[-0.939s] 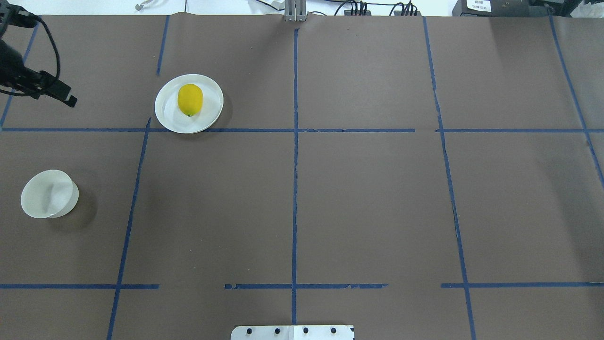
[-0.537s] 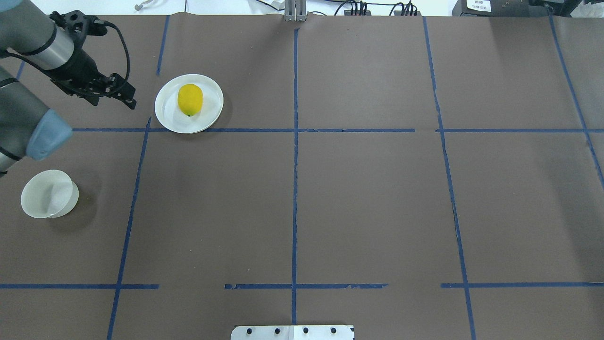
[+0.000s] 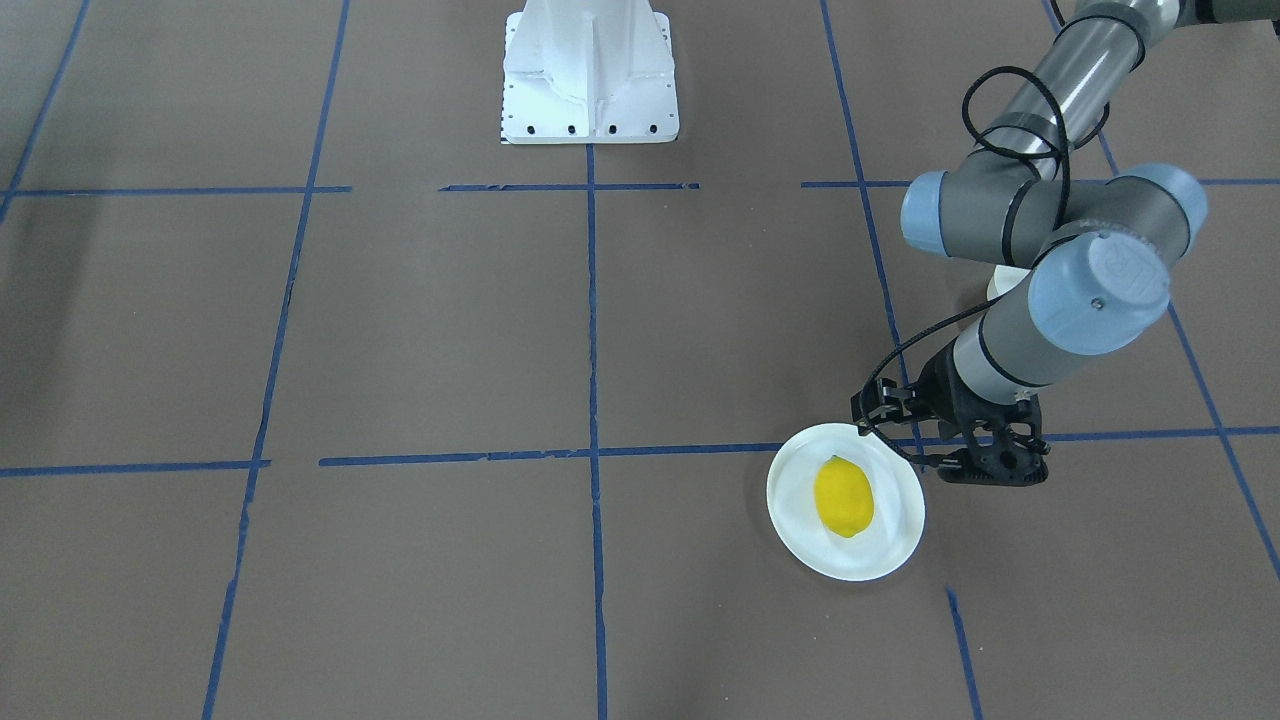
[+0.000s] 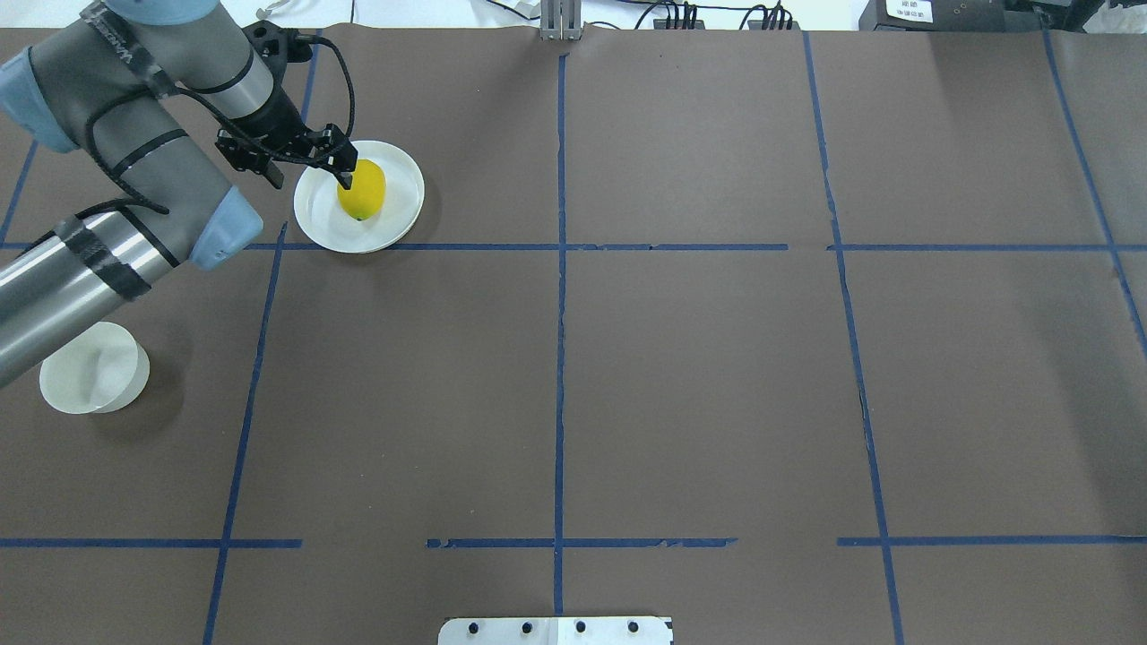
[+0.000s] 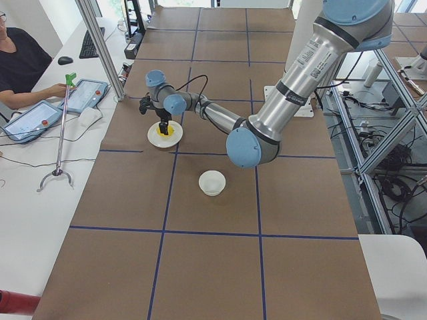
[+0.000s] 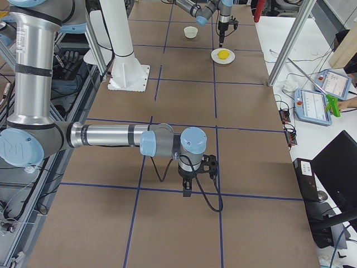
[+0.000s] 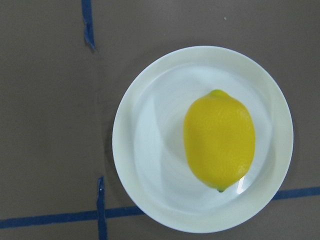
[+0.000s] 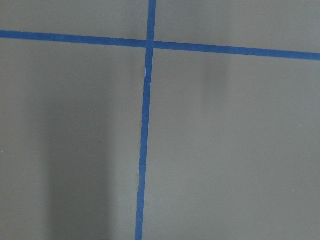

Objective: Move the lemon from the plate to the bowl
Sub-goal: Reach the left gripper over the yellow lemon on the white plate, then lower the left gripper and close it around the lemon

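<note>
The yellow lemon (image 4: 363, 193) lies on the white plate (image 4: 401, 215) at the far left of the table. It also shows in the front view (image 3: 843, 496) and in the left wrist view (image 7: 219, 140), on the plate (image 7: 140, 150). My left gripper (image 4: 311, 176) hangs open and empty above the plate's left rim, one finger (image 4: 347, 176) over the lemon's edge. In the front view the gripper (image 3: 990, 472) is beside the plate (image 3: 890, 545). The off-white bowl (image 4: 94, 367) stands empty nearer the robot, partly under my left arm. My right gripper (image 6: 187, 194) shows only in the right side view; it is empty, but I cannot tell whether it is open.
The robot's white base (image 3: 590, 70) stands at the table's near middle. Blue tape lines grid the brown table cover (image 4: 699, 376). An operator (image 5: 20, 60) with tablets sits beyond the far edge, next to a metal post (image 5: 100, 47).
My left arm has swung in from the far left edge toward the plate; its gripper is now over the plate's left rim. Lemon, plate and bowl have not moved.
</note>
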`<state>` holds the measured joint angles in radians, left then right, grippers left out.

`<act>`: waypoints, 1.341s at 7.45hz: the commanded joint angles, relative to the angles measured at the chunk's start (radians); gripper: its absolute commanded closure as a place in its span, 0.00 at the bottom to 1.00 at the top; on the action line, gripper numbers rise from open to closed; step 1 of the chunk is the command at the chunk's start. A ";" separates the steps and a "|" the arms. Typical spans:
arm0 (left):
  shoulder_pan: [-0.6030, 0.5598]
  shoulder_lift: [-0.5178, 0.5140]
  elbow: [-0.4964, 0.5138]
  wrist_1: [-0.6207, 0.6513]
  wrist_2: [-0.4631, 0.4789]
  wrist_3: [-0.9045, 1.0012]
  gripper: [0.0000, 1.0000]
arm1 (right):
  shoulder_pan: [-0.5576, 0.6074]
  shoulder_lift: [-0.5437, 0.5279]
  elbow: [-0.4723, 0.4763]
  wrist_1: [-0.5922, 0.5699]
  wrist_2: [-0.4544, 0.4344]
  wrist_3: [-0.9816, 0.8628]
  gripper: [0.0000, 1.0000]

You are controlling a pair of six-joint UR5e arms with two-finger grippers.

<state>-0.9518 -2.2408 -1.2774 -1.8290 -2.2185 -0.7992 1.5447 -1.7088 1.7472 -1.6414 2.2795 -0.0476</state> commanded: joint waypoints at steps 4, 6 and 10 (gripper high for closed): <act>0.037 -0.068 0.131 -0.108 0.045 -0.046 0.00 | 0.000 0.000 0.000 0.000 0.000 0.000 0.00; 0.057 -0.071 0.185 -0.180 0.072 -0.069 0.00 | 0.000 0.000 0.000 0.000 0.000 0.000 0.00; 0.079 -0.068 0.205 -0.214 0.075 -0.071 0.00 | 0.000 0.000 0.000 0.000 0.000 0.000 0.00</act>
<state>-0.8755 -2.3095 -1.0781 -2.0307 -2.1438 -0.8694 1.5447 -1.7089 1.7472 -1.6414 2.2795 -0.0475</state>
